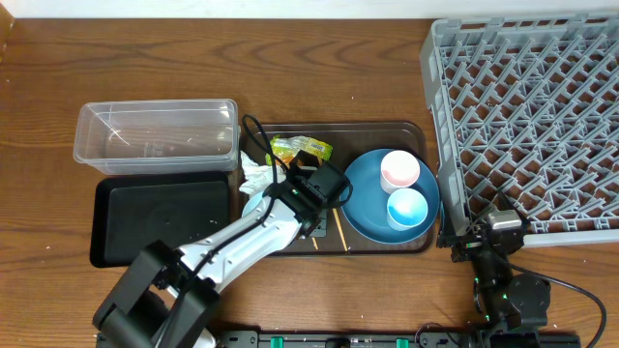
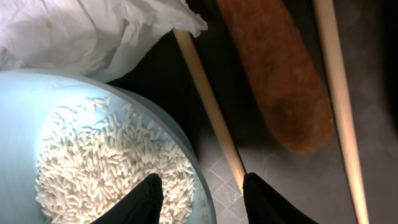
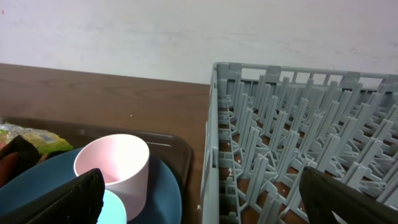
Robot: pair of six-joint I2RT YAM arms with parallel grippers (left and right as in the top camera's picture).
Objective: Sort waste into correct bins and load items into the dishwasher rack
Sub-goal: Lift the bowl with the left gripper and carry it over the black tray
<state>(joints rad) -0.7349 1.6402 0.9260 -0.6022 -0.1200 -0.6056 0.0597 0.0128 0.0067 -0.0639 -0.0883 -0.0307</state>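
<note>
Rim of pale blue bowl (image 2: 37, 112) is straddled by left gripper (image 2: 202, 180), jaws apart, not clamped. rice (image 2: 106, 162) sits under inner finger. Rim should be pinched squarely and bowl kept level; right gripper (image 3: 196, 183) is spread wide.

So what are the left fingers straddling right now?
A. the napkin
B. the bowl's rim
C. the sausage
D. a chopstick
B: in the left wrist view, one of the left fingers is inside the bowl over the rice, and the other is outside its rim, next to a chopstick.
</note>
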